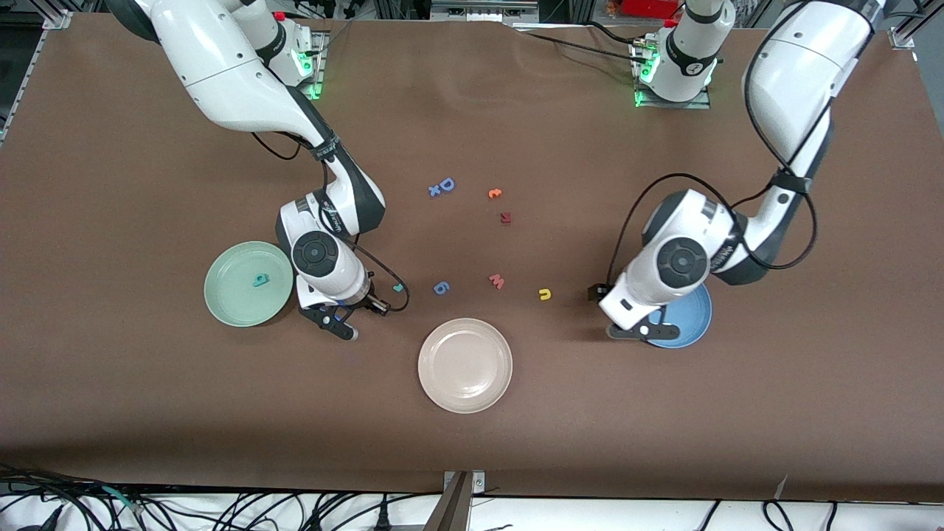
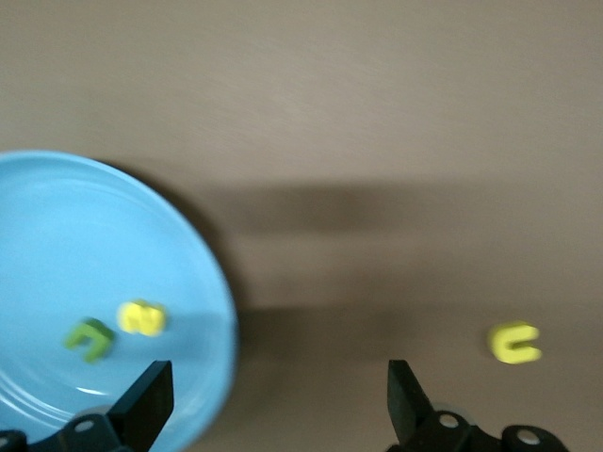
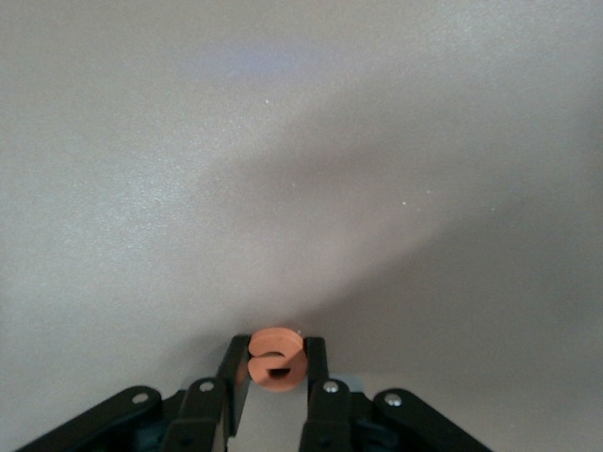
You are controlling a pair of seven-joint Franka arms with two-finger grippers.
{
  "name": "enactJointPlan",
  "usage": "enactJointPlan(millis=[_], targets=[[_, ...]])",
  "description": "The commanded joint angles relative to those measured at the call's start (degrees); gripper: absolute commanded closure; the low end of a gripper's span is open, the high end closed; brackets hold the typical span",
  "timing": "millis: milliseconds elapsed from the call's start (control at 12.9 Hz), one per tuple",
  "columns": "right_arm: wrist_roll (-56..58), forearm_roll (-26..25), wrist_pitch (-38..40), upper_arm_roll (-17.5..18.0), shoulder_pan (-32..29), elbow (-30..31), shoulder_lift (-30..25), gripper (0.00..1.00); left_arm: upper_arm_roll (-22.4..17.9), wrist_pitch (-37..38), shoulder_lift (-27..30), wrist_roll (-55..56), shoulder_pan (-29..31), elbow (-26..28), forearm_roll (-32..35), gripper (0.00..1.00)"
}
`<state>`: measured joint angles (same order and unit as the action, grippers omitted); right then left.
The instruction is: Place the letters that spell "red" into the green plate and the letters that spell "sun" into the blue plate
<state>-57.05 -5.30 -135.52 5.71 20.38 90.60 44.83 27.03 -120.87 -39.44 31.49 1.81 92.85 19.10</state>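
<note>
Two tools are at work. The right tool (image 1: 341,324) is over the worktop (image 1: 664,428) just beside the green plate (image 1: 228,306), its fingers pinched on an orange letter (image 3: 275,356). The teal "d" (image 1: 259,279) lies in that plate, and the small teal "r" (image 1: 398,287) lies on the worktop near the tool. The left tool (image 2: 278,395) hangs over the rim of the blue plate (image 2: 57,217) with its fingers spread wide and nothing between them. The yellow "s" (image 2: 141,317) and the green "n" (image 2: 89,338) lie in the blue plate. The yellow "u" (image 2: 515,343) lies on the worktop, apart from the plate.
</note>
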Motion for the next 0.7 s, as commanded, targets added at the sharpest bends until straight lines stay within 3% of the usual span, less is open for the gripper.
enactJointPlan(millis=[0,386,618], targets=[[0.3,0.5,0.7,-0.4,0.8,-1.1,1.5,0.77,-0.9,-0.3,0.1,3.5,-5.3,-0.4,-0.7,0.0],[4.8,0.3,8.0,-0.4,-1.6,-1.1,-3.6,0.77,-1.0,-7.3,-3.9,9.4,-9.1,-2.2,-0.6,0.0],[14.1,-0.1,13.1,-0.4,-5.9,2.0,-8.2,0.77,-6.8,-7.6,-6.3,9.4,-15.8,-5.3,-0.6,0.0]])
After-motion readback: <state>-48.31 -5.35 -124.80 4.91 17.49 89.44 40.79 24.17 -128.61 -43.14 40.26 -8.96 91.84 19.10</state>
